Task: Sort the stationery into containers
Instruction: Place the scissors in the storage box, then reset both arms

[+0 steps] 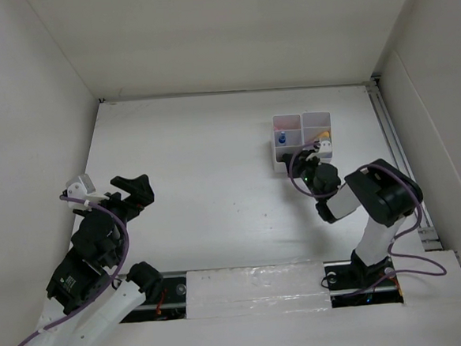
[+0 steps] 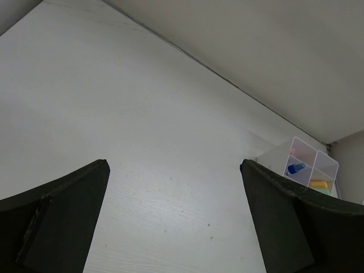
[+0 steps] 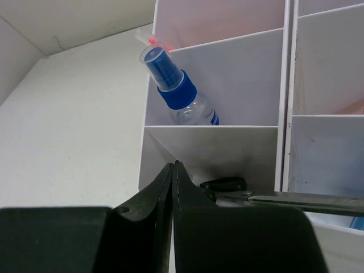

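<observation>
Now the right fingers [image 3: 162,193] are pressed together, with the black-handled scissors [image 3: 226,185] just beyond their tips in the white organiser's [image 3: 210,145] nearest row; overhead, the arm hides them. The blue-capped bottle [image 3: 177,91] leans one compartment back. The left fingers [image 2: 62,216] gape wide above the table [image 2: 142,114].

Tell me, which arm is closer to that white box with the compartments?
The right. The right gripper, shut, sits at the white organiser's near edge; the left gripper hangs open far across the table.
</observation>
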`<state>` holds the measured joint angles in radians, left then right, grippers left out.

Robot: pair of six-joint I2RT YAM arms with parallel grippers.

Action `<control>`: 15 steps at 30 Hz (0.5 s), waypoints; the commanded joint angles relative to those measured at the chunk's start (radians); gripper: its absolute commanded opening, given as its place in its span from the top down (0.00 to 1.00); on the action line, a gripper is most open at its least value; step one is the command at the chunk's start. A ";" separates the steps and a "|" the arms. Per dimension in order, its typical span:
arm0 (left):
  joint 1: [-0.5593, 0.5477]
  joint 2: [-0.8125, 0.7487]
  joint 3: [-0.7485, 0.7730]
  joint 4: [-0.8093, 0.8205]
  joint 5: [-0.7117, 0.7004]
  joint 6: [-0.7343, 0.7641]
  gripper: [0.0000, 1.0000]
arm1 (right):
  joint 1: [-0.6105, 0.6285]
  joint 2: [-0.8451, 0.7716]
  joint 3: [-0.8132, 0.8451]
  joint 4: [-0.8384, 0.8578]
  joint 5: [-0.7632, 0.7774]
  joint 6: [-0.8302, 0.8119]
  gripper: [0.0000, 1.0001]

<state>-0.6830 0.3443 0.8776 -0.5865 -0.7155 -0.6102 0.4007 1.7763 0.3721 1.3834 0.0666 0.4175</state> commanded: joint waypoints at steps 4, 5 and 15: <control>0.002 -0.007 0.001 0.031 -0.002 0.012 0.00 | 0.023 -0.095 -0.047 0.410 -0.017 -0.045 0.85; 0.002 -0.007 0.001 0.031 -0.002 0.012 0.00 | 0.023 -0.113 -0.047 0.399 -0.017 -0.045 0.81; 0.002 0.002 0.001 0.031 -0.002 0.012 0.00 | 0.136 -0.599 0.019 -0.102 0.012 -0.262 0.47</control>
<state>-0.6830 0.3443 0.8776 -0.5865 -0.7155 -0.6102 0.5018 1.3094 0.3378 1.2789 0.0547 0.2707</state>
